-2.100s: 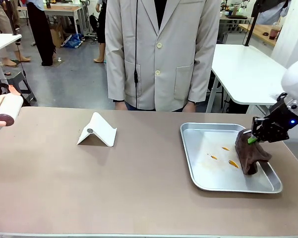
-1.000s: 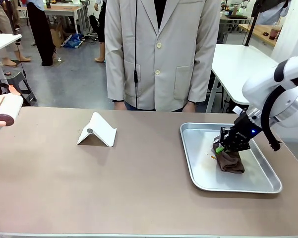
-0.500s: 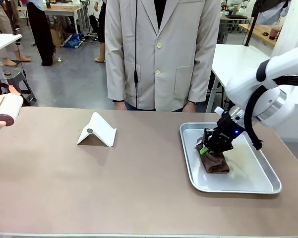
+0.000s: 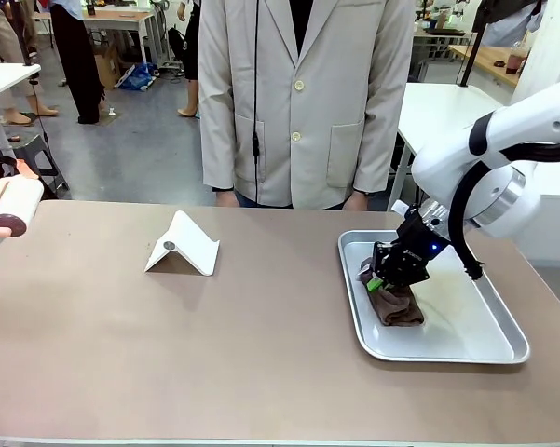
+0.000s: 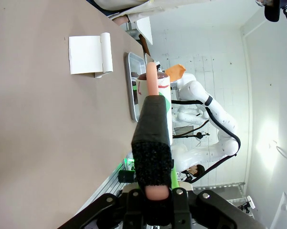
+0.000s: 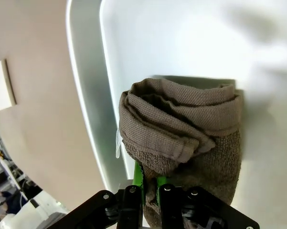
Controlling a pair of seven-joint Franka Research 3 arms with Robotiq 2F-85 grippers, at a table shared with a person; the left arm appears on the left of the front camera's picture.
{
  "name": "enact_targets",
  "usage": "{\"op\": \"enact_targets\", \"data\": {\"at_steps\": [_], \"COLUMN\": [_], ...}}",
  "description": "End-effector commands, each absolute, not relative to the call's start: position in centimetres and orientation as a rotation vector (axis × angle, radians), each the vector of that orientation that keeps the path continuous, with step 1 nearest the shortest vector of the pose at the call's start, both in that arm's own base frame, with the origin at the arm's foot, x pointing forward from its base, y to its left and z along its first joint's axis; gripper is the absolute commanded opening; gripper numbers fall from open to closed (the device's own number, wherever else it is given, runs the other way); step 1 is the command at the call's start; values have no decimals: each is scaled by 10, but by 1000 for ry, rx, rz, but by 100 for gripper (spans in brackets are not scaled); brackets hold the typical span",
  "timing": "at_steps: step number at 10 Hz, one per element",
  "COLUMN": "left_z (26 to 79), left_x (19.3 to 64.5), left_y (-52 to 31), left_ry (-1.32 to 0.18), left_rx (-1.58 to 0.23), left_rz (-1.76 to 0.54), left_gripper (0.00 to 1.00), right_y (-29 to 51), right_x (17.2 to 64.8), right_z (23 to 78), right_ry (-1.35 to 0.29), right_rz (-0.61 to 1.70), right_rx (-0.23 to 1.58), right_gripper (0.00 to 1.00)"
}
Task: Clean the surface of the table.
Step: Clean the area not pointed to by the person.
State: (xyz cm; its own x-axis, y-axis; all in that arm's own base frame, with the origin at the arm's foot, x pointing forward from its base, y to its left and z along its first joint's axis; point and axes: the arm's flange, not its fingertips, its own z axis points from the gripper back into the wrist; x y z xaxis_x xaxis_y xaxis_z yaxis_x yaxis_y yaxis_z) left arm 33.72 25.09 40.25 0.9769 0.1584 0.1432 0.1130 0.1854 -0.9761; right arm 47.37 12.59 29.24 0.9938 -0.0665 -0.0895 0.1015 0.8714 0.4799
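While the table stretches taupe-brown from left edge to right with no marks I can make out on its bare top, the action sits over by its right edge, on the silver tray. The right end effector is down inside that tray, clenched on the brown cloth. Its green pads pinch the folded bundle from above, and the cloth is bunched just beside the tray wall that faces the table's middle, perhaps touching it. The tray floor around it looks wiped and bright. I read this as the end of a wiping pass, and the thing to get right is pressure. It should be enough to hold the cloth's underside flat, but not so much that the bundle rides up the wall or shoves the whole tray toward the middle of the table. If the cloth is to go onto the table top next, it wants a clean lift over the rim, with no dragging across it, and a firm hold so no fold slips loose. Further out, a white folded stand rests left of the middle, toward the far edge, and any sweep across the top would have to go round it or stop short. At the left edge the left end effector hangs above the table, gripping a pink-handled roller, well apart from the tray. A person in a pale coat stands at the far edge, hands low, close enough that a wide stroke needs watching.
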Motion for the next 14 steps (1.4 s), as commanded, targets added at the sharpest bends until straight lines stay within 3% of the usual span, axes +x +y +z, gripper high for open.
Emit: {"op": "enact_targets", "data": {"at_steps": [1,10,12,14], "left_z": [407,407,407,407], "left_x": [338,338,338,338], "left_y": [249,249,249,249], "left_ry": [-252,-252,-252,-252], "left_rx": [-1396,-1396,-1396,-1396], "left_rz": [29,29,29,29], "left_gripper": [0,0,0,0], "right_y": [115,16,-12,-36], "right_x": [475,468,461,447], "right_z": [275,280,286,300], "right_ry": [75,55,40,1], "right_rz": [-133,-371,-418,-395], "right_rx": [425,420,503,727], "right_gripper": [12,12,12,12]}}
